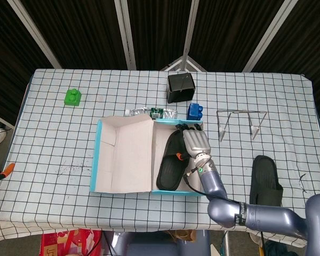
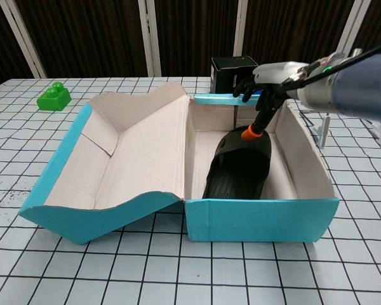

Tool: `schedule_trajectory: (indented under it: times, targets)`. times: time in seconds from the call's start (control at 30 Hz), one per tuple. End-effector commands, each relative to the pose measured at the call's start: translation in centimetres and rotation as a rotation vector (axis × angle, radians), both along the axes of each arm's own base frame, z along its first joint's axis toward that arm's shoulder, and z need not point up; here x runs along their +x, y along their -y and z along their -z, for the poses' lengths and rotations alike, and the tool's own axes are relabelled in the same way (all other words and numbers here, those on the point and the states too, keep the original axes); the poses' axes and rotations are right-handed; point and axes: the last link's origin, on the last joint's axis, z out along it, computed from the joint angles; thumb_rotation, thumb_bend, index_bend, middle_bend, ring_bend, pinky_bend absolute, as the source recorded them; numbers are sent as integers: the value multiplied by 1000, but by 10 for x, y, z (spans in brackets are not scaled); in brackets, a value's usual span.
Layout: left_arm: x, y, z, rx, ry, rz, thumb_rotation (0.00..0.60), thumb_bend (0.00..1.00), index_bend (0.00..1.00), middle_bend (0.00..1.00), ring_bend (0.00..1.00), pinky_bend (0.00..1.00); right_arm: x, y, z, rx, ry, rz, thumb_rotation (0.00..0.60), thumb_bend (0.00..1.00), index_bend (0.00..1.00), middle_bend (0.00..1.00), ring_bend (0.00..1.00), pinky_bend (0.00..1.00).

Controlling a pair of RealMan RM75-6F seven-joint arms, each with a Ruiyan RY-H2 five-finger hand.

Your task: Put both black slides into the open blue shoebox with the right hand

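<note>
Inside the open blue shoebox (image 2: 260, 218), in its right compartment, lies one black slide (image 2: 239, 169), toe toward the far wall. Above the box's far end hangs the right hand (image 2: 271, 77), fingers loosely spread and holding nothing; one orange-tipped finger (image 2: 247, 132) points down, just above or on the slide's strap, and contact cannot be judged. The lid (image 1: 124, 153) is folded flat to the left, its pale lining facing up. The second black slide (image 1: 266, 180) rests on the checked tablecloth (image 1: 53, 144), well to the right of the box and beside the right arm.

Behind the box, just beyond its far wall, lie a plastic bottle (image 1: 151, 112) on its side and a blue brick (image 1: 194, 111); a black open box (image 1: 181, 87) stands farther back. A wire rack (image 1: 240, 122) stands right of the shoebox, between it and the table's right edge. A green brick (image 1: 72, 97) sits near the far left corner. The bottle's label is too small to read. The left hand is mostly out of sight.
</note>
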Motion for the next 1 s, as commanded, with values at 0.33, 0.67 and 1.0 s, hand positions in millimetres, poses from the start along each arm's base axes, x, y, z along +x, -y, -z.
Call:
schedule_trajectory:
  times: [0.33, 0.67, 1.0]
  targets:
    - [-1, 3, -9, 48, 11, -2, 600, 210, 70, 0, 0, 71, -68, -4, -139, -187, -190, 147, 600, 252, 158, 158, 220, 61]
    - [-2, 7, -17, 75, 28, -6, 600, 210, 70, 0, 0, 71, -156, -74, -169, -142, -330, 227, 600, 252, 148, 155, 219, 61]
    - [-3, 6, -18, 76, 30, -9, 600, 210, 70, 0, 0, 71, -219, -134, -160, -112, -292, 323, 600, 253, 148, 149, 219, 61]
